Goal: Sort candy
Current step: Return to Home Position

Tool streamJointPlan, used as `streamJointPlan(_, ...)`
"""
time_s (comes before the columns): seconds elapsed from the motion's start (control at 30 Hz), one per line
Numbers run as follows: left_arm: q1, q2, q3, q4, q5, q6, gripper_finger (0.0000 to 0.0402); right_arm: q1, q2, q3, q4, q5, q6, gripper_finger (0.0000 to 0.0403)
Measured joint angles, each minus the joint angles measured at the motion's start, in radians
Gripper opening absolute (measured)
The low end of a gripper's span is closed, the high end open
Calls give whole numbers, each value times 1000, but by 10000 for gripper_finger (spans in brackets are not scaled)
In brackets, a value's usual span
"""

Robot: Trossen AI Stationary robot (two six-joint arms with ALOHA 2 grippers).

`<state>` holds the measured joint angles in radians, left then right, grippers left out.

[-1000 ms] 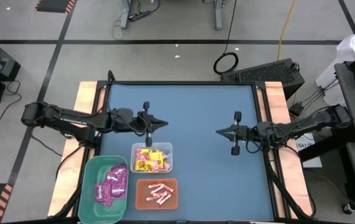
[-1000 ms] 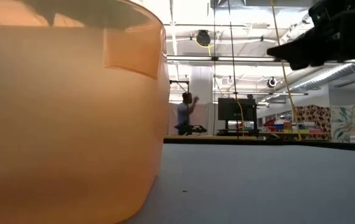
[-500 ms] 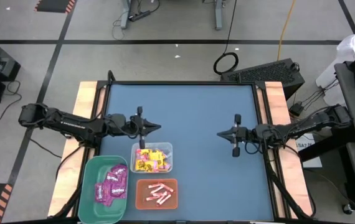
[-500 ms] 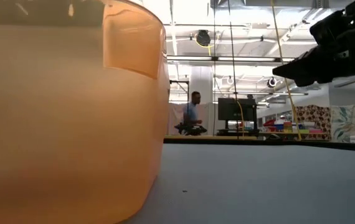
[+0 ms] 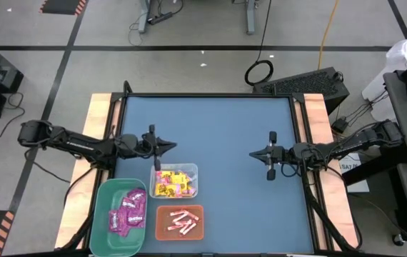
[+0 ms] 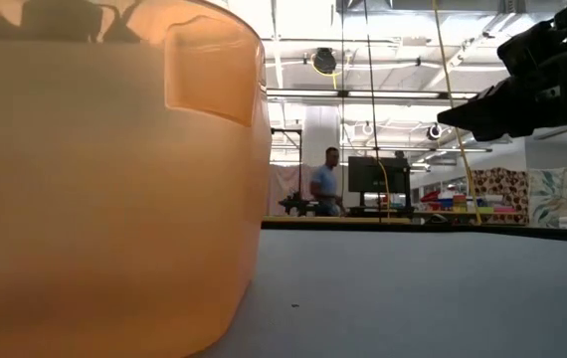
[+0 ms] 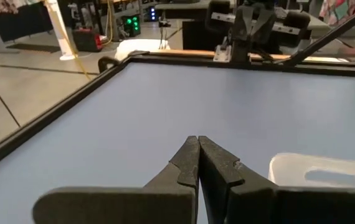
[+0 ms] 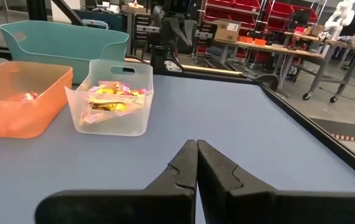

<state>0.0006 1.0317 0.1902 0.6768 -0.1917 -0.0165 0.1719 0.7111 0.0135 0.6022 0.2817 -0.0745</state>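
While both arms reach in level from opposite sides, all the candy lies in three bins grouped at the worktop's [image 5: 218, 121] left corner, on the edge where the low camera sits. Magenta packets [image 5: 128, 212] are heaped in the green bin [image 5: 104, 191], which stands nearest the left edge. Yellow packets [image 5: 171, 183] fill the clear bin [image 5: 174, 166] just beside it, toward the middle. Pink-and-white sticks [image 5: 182, 222] lie in the orange bin [image 5: 180, 208], which stands between the clear bin and the edge and whose wall fills the left of the low view.

Over the worktop near the left edge is the left gripper [image 5: 168, 146], close to the clear bin's far wall and pointing toward the middle. Its own wrist view shows the fingers [image 7: 187, 155] pressed together with nothing between them. Opposite it is the right gripper [image 5: 253, 153], nearer the right edge and well apart from the bins, also pointing toward the middle. Its fingers [image 8: 185, 158] likewise meet and hold nothing. Bare blue surface separates the two grippers.

Beyond the far edge, the low view shows a person [image 6: 328, 184] standing in the room.
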Motion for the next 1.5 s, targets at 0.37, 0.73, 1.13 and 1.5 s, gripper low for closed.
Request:
streamJointPlan(0.37,-1,-163,-123,9,-52,-31,8,0,-6,0,5,0,-16,0)
streamJointPlan(0.73,-18,-274,-184,14,-73,-42,8,0,-19,1,34,-13,-48,0)
streamJointPlan(1.13,-49,-364,-184,-101,-78,-30,8,0,-297,1,-196,-47,-14,0)
streamJointPlan(1.5,-49,-430,-184,-156,-83,-30,8,0,-556,1,-441,-105,-64,0)
